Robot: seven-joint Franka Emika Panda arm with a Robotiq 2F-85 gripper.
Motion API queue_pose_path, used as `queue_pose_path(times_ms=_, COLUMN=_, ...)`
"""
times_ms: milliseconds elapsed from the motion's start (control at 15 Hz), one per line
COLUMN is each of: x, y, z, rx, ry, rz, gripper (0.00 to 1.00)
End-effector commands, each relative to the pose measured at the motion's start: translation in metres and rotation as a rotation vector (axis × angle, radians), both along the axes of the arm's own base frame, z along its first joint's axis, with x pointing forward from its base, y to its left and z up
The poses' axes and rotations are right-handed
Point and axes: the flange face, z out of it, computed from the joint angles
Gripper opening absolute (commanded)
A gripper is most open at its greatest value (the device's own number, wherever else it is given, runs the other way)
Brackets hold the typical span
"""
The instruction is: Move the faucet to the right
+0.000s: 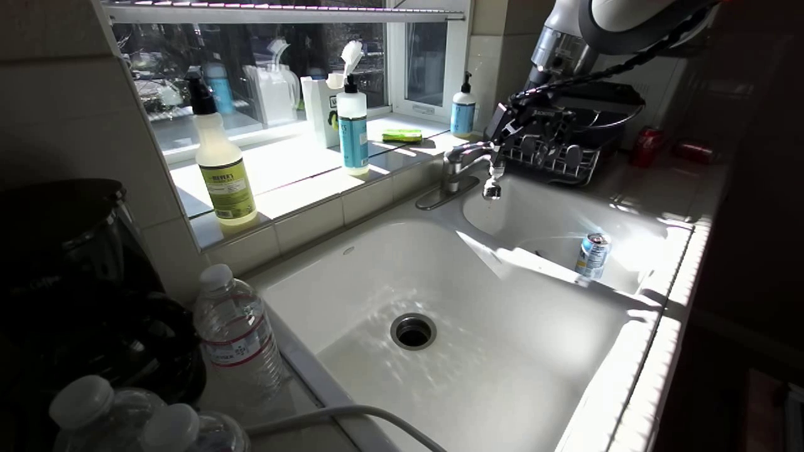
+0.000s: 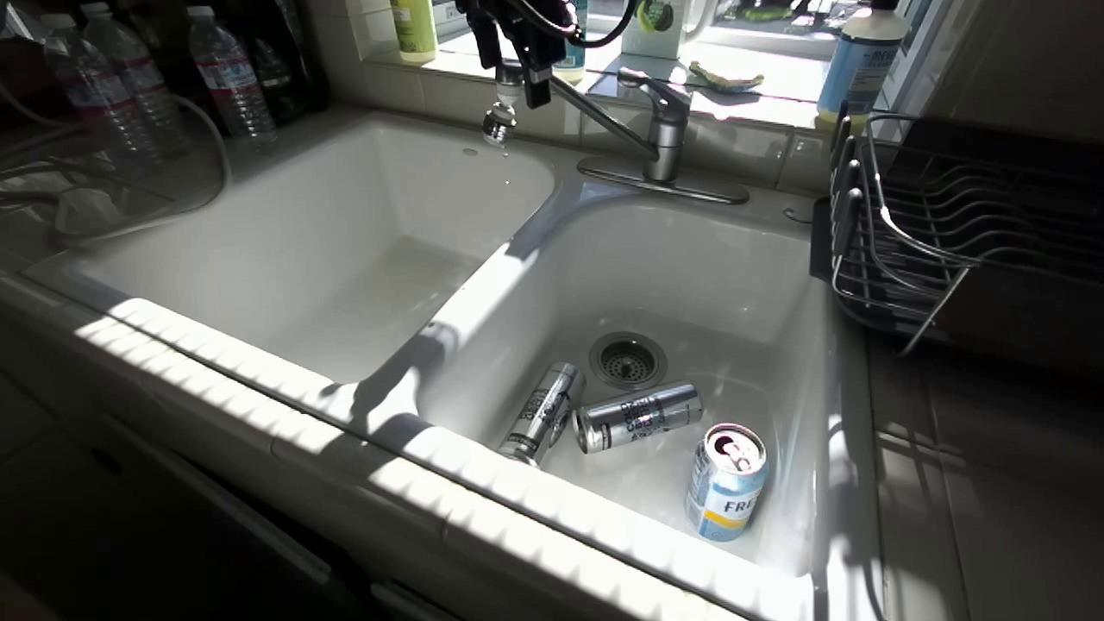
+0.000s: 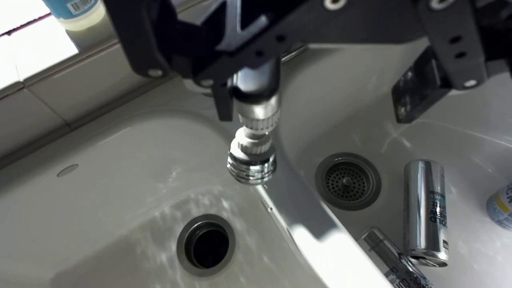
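Faucet point(image 2: 667, 129) on the back rim of a white double sink point(image 2: 328, 190), spout point(image 2: 601, 116) ending near the divider point(image 2: 481, 293), end effector point(image 3: 316, 114) with fingers point(image 3: 414, 94) well apart, one just beside the spout, blue can point(image 2: 726, 492) upright and two silver cans point(image 2: 640, 418) lying in the smaller basin point(image 2: 655, 259).

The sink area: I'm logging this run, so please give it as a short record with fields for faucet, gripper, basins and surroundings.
faucet: chrome, mounted behind both basins
gripper: open; spout end between its jaws in the wrist view; contact unclear
larger basin: drain visible
smaller basin: blue can upright; two silver cans lying on their sides
windowsill: three labelled bottles
clear bottles: three, beside the larger basin
dish rack: beside the smaller basin
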Motion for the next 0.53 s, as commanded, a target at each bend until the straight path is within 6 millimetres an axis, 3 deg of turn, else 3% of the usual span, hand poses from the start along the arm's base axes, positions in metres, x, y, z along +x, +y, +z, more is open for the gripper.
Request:
queue_pose_path(times_ms=0, x=-0.021, y=-0.028, z=-0.013, rx=-0.044, ry=0.03, rz=0.033, gripper=1.0)
queue_pose_path(times_ms=467, x=-0.027, y=-0.048, z=-0.021, rx=-0.089, ry=0.039, rz=0.081, gripper=1.0)
